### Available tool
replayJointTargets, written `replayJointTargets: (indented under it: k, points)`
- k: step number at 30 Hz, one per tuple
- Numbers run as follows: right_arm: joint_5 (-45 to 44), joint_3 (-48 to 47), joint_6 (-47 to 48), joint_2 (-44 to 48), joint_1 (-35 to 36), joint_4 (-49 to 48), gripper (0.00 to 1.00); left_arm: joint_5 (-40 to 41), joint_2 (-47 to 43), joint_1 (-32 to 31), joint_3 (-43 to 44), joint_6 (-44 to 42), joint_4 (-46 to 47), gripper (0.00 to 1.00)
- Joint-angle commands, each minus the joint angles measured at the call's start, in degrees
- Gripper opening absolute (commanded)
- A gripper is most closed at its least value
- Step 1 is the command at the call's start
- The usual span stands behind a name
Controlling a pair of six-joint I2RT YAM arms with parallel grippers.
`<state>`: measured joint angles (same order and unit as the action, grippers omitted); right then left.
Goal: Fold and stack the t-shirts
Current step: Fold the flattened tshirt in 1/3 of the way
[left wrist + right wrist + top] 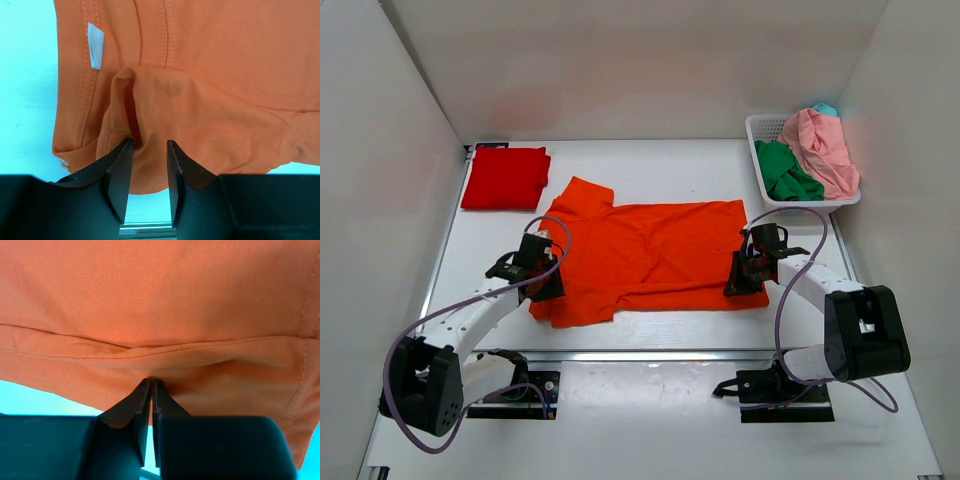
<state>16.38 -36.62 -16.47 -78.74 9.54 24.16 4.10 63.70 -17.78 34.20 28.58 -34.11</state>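
Observation:
The bright orange t-shirt [660, 250] lies spread in the middle of the table, its near edge doubled over. My left gripper [545, 272] is at its near left sleeve. In the left wrist view the gripper [150, 145] is open, its jaws either side of a raised fold of the orange shirt [210, 100]. My right gripper [745, 275] is at the shirt's near right hem. In the right wrist view the gripper [151, 382] is shut on the folded hem of the orange shirt [160, 300]. A deeper red t-shirt [505, 178] lies folded at the far left.
A white lattice basket [757, 125] stands at the far right, holding a green shirt [785, 172], a pale pink shirt [825, 150] and a bit of teal cloth [827, 109]. White walls close in the table on three sides.

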Motion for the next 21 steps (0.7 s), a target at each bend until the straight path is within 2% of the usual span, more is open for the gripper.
replayJointTargets:
  k: [1,6,8,9,11,17,21]
  points:
    - [-0.5,1.1,1.1,-0.9,-0.7,0.2,0.05,1.5,-0.7,-0.4,-0.4,0.4,1.6,0.44]
    - [0.1,0.9,1.4,-1.0,-0.7,-0.1,0.05,1.3,0.7,-0.1,-1.1,0.1,2.9,0.44]
    - [0.1,0.9,1.4,-1.2,-0.4,-0.2,0.04,1.6,2.2,-0.2,-1.8,-0.5,4.5,0.40]
    - [0.1,0.8,1.2,-1.2,-0.4,-0.1,0.04,1.4,2.8,-0.4,-1.5,-0.4,4.6,0.33]
    - [0.0,1.2,1.4,-1.0,-0.9,-0.2,0.04,-0.3,3.9,-0.4,-1.2,-0.5,4.8,0.02]
    - [0.2,1.3,1.5,-1.6,-1.0,0.4,0.02,-4.0,3.9,2.8,9.0,-1.2,1.2,0.00]
    - [0.5,0.7,1.5,-2.3,-1.3,0.3,0.01,-3.9,6.8,3.6,11.3,-1.3,2.2,0.00]
